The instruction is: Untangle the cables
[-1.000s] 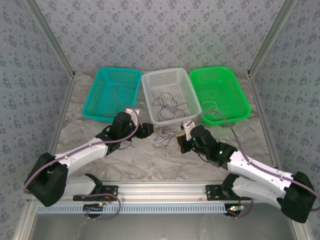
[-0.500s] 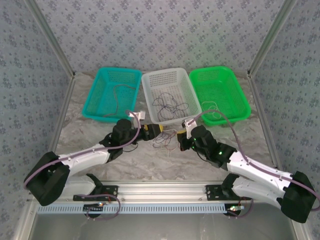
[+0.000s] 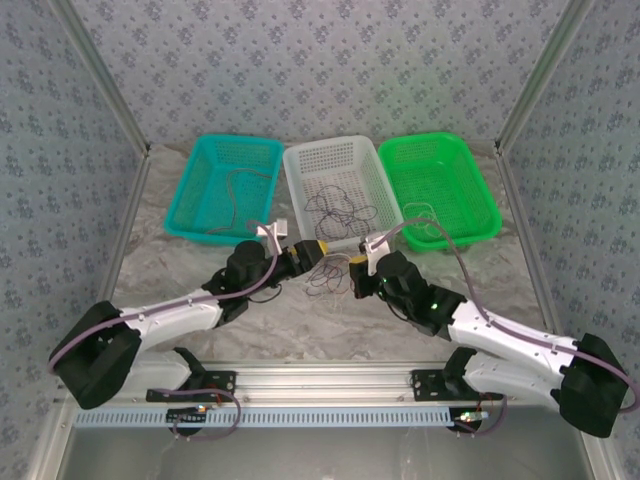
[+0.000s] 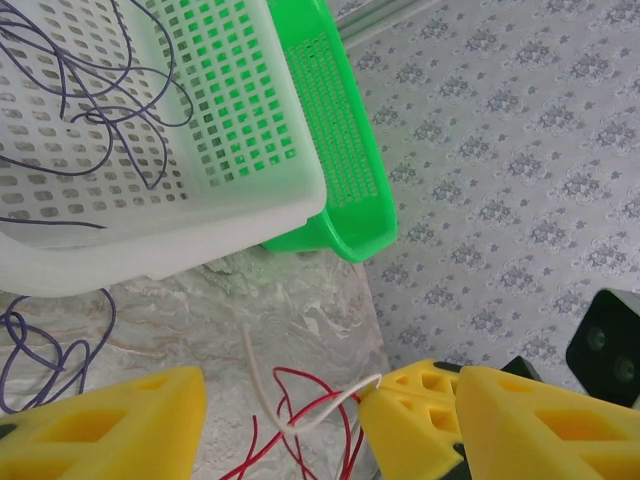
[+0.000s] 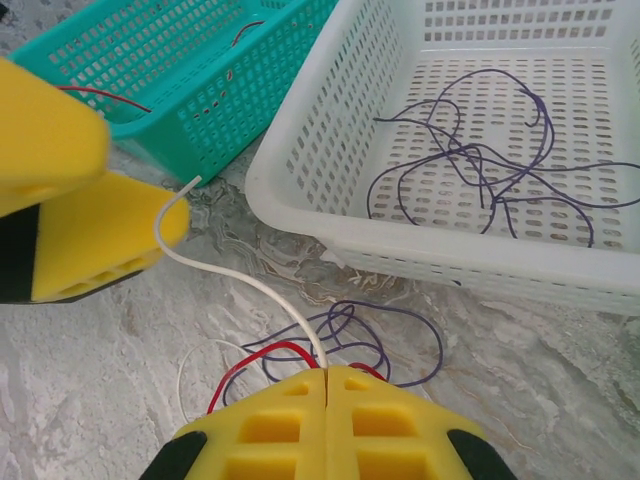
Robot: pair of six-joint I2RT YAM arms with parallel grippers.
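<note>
Cables (image 3: 328, 278): loose tangle of red, purple and white strands on the worktop (image 3: 300, 320), mid-frame from above, just in front of the white basket (image 3: 330, 143).
White cable (image 5: 245, 285): one end pinched, the free end curling to the upper left.
Right claw (image 5: 325, 372): pressed together on the white cable.
Left claw (image 3: 316, 248): spread, holding nothing, near that free end.
Basket cables (image 5: 480, 170): purple loops inside the white basket.

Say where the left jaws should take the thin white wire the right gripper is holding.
Take the thin white wire on the bare stretch just under its hooked free tip, coming from the left gripper's side with jaws open astride it. The right gripper pinches the other end, so that span probably arcs clear of the red wire loops and purple wire loops.
</note>
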